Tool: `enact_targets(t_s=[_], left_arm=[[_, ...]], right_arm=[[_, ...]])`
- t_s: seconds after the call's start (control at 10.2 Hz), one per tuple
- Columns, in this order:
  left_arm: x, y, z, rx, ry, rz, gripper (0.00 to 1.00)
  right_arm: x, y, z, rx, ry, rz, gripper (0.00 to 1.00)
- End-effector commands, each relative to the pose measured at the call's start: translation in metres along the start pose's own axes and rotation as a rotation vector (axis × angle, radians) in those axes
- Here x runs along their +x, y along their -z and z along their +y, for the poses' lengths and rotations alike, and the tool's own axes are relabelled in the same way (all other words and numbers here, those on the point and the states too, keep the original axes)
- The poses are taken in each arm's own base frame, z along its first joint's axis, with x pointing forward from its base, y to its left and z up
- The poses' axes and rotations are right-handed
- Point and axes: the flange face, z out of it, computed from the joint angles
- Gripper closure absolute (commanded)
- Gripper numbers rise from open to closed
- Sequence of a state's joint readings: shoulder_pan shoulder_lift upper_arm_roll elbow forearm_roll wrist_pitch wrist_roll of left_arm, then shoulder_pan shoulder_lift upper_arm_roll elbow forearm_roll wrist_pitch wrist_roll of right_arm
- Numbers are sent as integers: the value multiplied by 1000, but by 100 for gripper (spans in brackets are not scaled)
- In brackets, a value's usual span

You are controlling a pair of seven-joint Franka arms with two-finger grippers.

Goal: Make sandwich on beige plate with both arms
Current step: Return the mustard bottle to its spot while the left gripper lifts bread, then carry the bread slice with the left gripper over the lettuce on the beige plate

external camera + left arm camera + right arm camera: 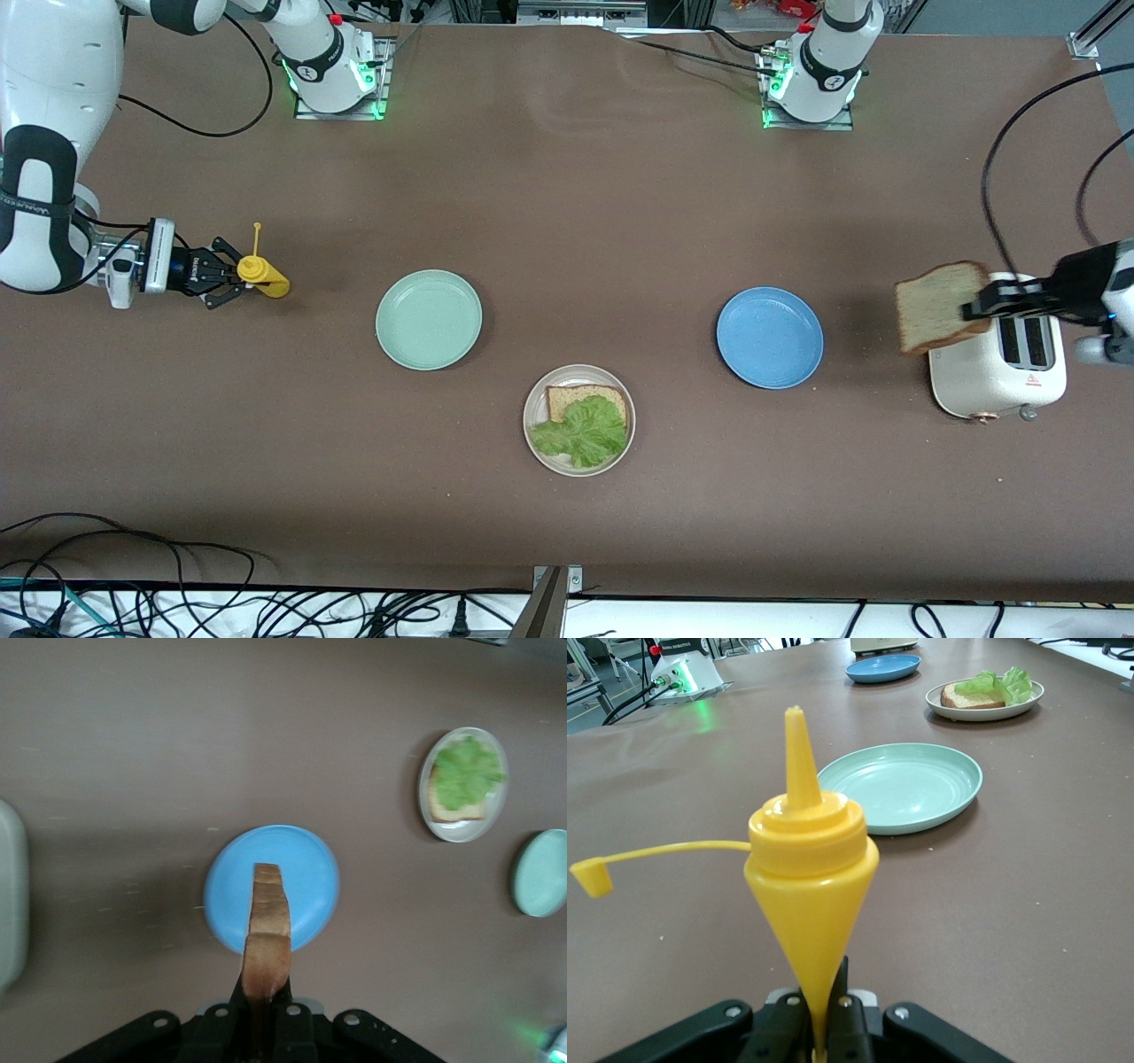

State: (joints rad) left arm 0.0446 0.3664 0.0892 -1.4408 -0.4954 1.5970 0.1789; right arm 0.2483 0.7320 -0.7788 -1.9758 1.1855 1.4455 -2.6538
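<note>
Beige plate [533, 403] holds bread slice [567, 400] topped with lettuce [580, 431].

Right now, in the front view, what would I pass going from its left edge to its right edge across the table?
Yellow squeeze bottle → pale green plate → beige plate with bread and lettuce → blue plate → held bread slice → toaster.
</note>
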Motion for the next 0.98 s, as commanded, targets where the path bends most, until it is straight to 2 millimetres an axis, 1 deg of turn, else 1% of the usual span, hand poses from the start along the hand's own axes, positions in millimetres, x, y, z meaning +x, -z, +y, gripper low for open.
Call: enact_targets(t_s=[0.0, 0.1, 0.2, 0.29, 0.39, 0.49, 0.59, 0.68, 0.78, 0.88], left_arm=[[39, -93, 44, -259, 79, -112, 100], [58, -138, 66, -412, 88, -140, 100], [73, -166, 85, -492, 90, -147, 100], [83, -184, 96, -524, 94, -114, 100], [89, -207, 115, -586, 110, -86, 100], [90, -233, 145, -587, 103, -37, 100], [92, -256, 159, -585, 122, 1, 100], [90, -285, 181, -624, 158, 28, 100], [94, -306, 183, -629, 204, 79, 100], [96, -326, 183, -625, 237, 113, 100]], right_arm=[[-9, -12, 3, -21, 16, 93, 100], [-17, -18, 2, -28, 7, 124, 100], [-18, -21, 6, -26, 11, 136, 100], [-18, -20, 7, -25, 12, 133, 78], [-18, -20, 7, -26, 10, 133, 59], [-20, -17, 6, -30, 1, 136, 46], [-20, -17, 5, -29, -3, 136, 26], [-22, -14, 4, -32, -6, 136, 19], [-25, -7, 3, -38, -10, 132, 18], [-33, 4, 0, -57, -10, 129, 18]])
